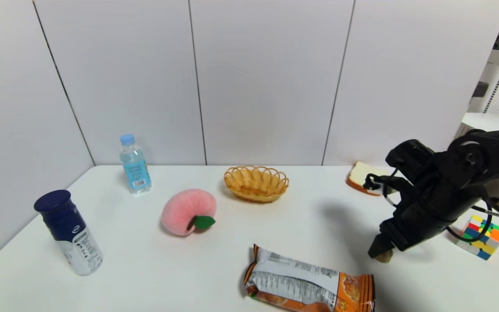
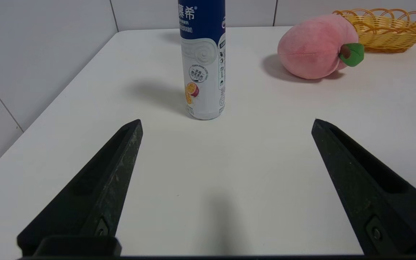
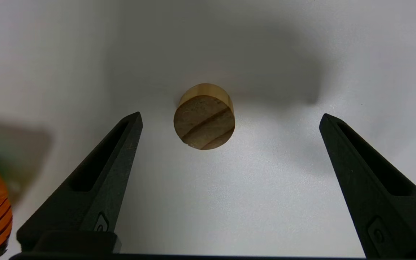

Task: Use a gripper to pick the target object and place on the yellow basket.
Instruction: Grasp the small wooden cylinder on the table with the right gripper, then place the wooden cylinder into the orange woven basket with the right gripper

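The right hand (image 3: 229, 119) is hovering with its fingers spread apart, the target object (image 3: 204, 121) sitting untouched between them on the table (image 3: 229, 202); the left hand (image 2: 226, 124) is also gaping open.

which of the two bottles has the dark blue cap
The yogurt drink bottle nearest the table's front left edge; the clear water bottle by the back wall has a light blue cap.
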Motion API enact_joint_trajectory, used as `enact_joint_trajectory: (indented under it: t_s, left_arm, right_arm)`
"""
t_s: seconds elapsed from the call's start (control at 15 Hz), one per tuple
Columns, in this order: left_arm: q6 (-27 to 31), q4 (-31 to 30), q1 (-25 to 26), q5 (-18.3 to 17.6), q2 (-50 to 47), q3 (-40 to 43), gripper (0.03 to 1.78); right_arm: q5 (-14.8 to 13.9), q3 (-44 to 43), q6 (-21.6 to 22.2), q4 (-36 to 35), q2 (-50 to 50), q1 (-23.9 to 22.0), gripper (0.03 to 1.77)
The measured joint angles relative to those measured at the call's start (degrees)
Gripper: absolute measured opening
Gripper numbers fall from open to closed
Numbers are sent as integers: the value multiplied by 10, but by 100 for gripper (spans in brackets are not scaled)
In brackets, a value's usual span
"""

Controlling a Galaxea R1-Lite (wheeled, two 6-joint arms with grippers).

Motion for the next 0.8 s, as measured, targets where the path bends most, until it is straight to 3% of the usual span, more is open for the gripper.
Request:
enact_joint_trajectory:
  t_s: [0.2,0.4,0.67,0.73,0.8]
  left_arm:
    - [0,0,0,0,0,0,169]
    - [0,0,0,0,0,0,169]
    - [0,0,0,0,0,0,169]
    - [0,0,0,0,0,0,169]
    - [0,0,0,0,0,0,169]
  right_arm:
    - [-2,0,0,0,10,2,169]
    - [-3,-6,1,1,18,4,118]
    - [-2,-12,1,2,25,6,73]
    - [-2,-12,3,3,25,7,45]
    - [-3,-12,5,5,25,8,46]
